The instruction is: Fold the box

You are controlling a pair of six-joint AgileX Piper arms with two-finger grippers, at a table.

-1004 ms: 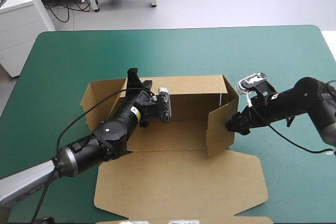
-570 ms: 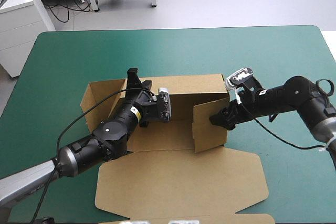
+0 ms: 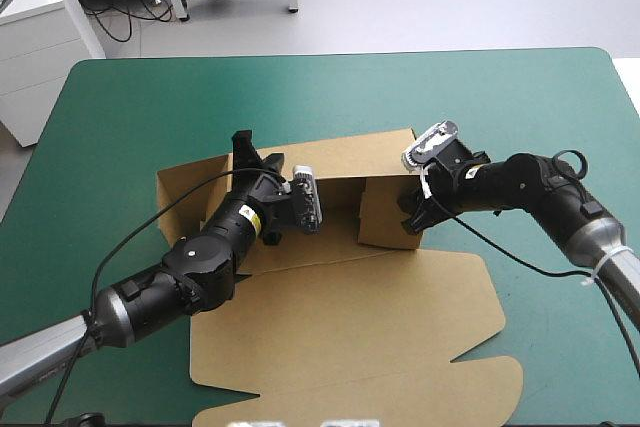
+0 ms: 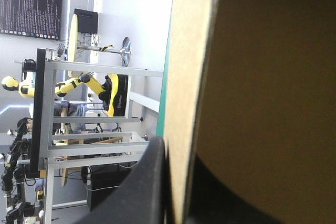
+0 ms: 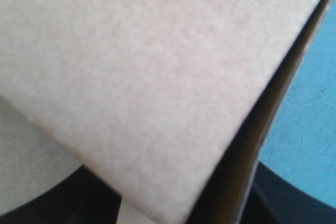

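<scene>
High view: brown box [image 3: 350, 337] sits mid-tabletop [image 3: 480, 97], slightly skewed to the table's edges. It is part-formed. The lid [image 3: 340, 307] lies flat on the teal-green cover [image 3: 120, 117] and runs toward the near edge. The back wall [image 3: 370, 155] is raised. The left end flap [image 3: 178, 197] is splayed outward and leaning, not tucked. The right end flap [image 3: 383, 212] stands upright, swung inward over the box floor, roughly square to the back wall.

Left tool [image 3: 255, 154] comes in from the near left over the box floor and sits at the top edge of the back wall, toward its left end. Right tool [image 3: 408, 222] comes in from the right, its tip against the outer face of the right end flap near the flap's free edge.

Left wrist view: the board edge of the box [image 4: 262, 77] runs straight through the left tool [image 4: 177, 153]. One black finger [image 4: 149, 182] is on the outside and the other is pressed to the inner face, so the tool is clenched on the back wall. A thin strip of teal-green cover [image 4: 164, 93] shows beside the board.

Right wrist view: the box [image 5: 147, 66] fills nearly everything, a pale board face very close to the camera with a second board edge behind it. Teal-green cover [image 5: 310, 103] shows to one side. The right tool is half open and closing, not yet clenched.
</scene>
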